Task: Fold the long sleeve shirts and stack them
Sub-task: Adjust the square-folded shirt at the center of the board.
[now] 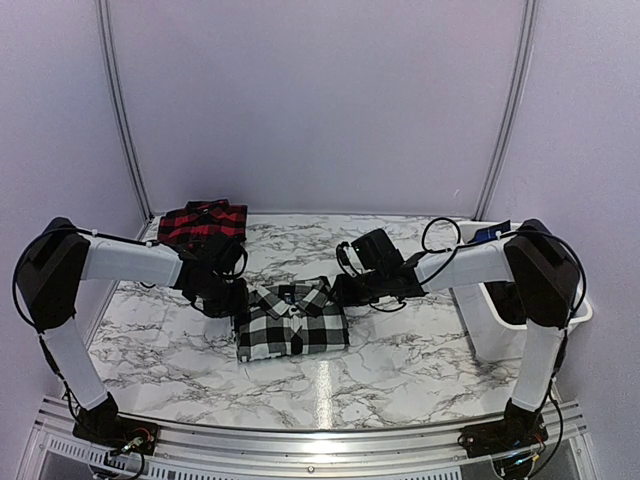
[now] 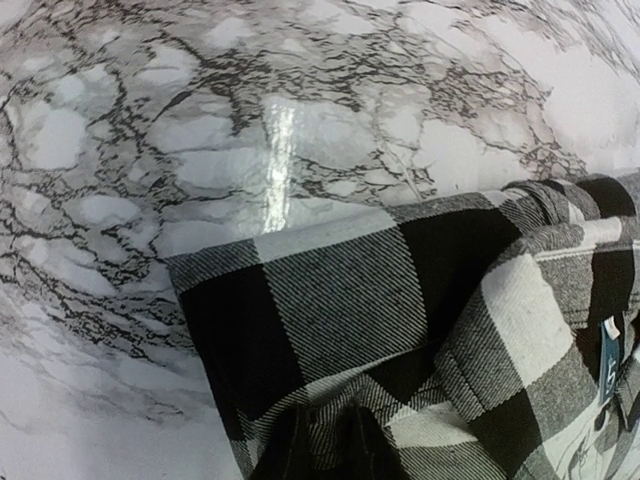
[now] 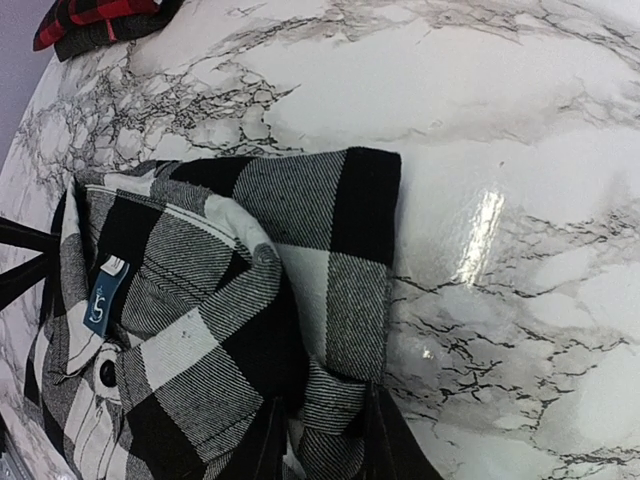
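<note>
1. Check shirt [image 1: 292,320]: black-and-white, folded to a compact rectangle, collar on the far side, lying flat at mid-table [image 1: 400,370].
2. Left gripper [image 1: 222,295]: low at the shirt's far-left corner. The wrist view shows a bunched fold of fabric pinched between the fingers [image 2: 295,455]; grasping the check shirt.
3. Right gripper [image 1: 345,290]: low at the far-right corner. Fabric is nipped between its fingers [image 3: 265,440]; likewise grasping the check shirt.
4. Blue neck label [image 3: 103,300] and dark button [image 3: 107,373] show inside the collar.
5. Red shirt [image 1: 203,222]: folded, at the far-left corner of the table, well apart from the right gripper.
6. White bin [image 1: 500,305] stands at the right edge.
</note>
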`<move>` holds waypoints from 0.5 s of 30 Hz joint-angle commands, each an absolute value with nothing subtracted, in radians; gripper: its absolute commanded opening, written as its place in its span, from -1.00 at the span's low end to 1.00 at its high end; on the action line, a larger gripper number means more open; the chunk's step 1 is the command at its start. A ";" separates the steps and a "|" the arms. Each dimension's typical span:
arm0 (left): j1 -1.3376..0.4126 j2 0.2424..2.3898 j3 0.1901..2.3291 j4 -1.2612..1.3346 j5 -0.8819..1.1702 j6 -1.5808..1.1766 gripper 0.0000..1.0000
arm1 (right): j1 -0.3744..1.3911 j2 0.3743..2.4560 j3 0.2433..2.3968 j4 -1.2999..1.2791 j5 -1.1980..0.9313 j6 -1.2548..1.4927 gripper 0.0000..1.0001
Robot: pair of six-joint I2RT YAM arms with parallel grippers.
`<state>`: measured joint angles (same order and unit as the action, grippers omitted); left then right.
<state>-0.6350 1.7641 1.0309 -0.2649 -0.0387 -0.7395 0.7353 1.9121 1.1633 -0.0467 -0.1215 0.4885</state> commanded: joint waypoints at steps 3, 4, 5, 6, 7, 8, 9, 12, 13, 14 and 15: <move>-0.650 1.728 1.041 -0.287 -0.044 -0.726 -0.81 | 0.748 1.923 1.216 -0.067 -0.101 0.469 -0.71; -0.653 1.718 1.042 -0.287 -0.042 -0.726 -0.83 | 0.751 1.922 1.224 -0.075 -0.092 0.465 -0.76; -0.655 1.708 1.042 -0.287 -0.040 -0.725 -0.85 | 0.755 1.922 1.229 -0.083 -0.081 0.462 -0.82; -0.657 1.699 1.043 -0.287 -0.039 -0.723 -0.88 | 0.761 1.922 1.236 -0.092 -0.069 0.457 -0.88; -0.660 1.689 1.042 -0.287 -0.040 -0.721 -0.91 | 0.765 1.920 1.242 -0.099 -0.057 0.454 -0.95; -0.662 1.678 1.041 -0.288 -0.040 -0.720 -0.94 | 0.768 1.919 1.247 -0.105 -0.047 0.452 -1.00; -0.665 1.668 1.039 -0.287 -0.040 -0.721 -0.97 | 0.773 1.918 1.252 -0.111 -0.037 0.449 -1.00; -0.667 1.631 1.032 -0.288 -0.044 -0.721 -1.00 | 0.786 1.914 1.269 -0.129 -0.006 0.441 -1.00; -0.667 1.619 1.029 -0.287 -0.047 -0.720 -1.00 | 0.791 1.913 1.276 -0.137 0.012 0.439 -1.00; -0.667 1.605 1.024 -0.288 -0.056 -0.721 -1.00 | 0.796 1.911 1.283 -0.143 0.036 0.436 -1.00; -0.667 1.592 1.020 -0.289 -0.062 -0.721 -1.00 | 0.801 1.910 1.288 -0.144 0.050 0.434 -1.00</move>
<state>-0.6636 1.6615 1.0309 -0.2668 -0.0391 -0.7307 0.7761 1.9144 1.2339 -0.1143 -0.0341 0.4553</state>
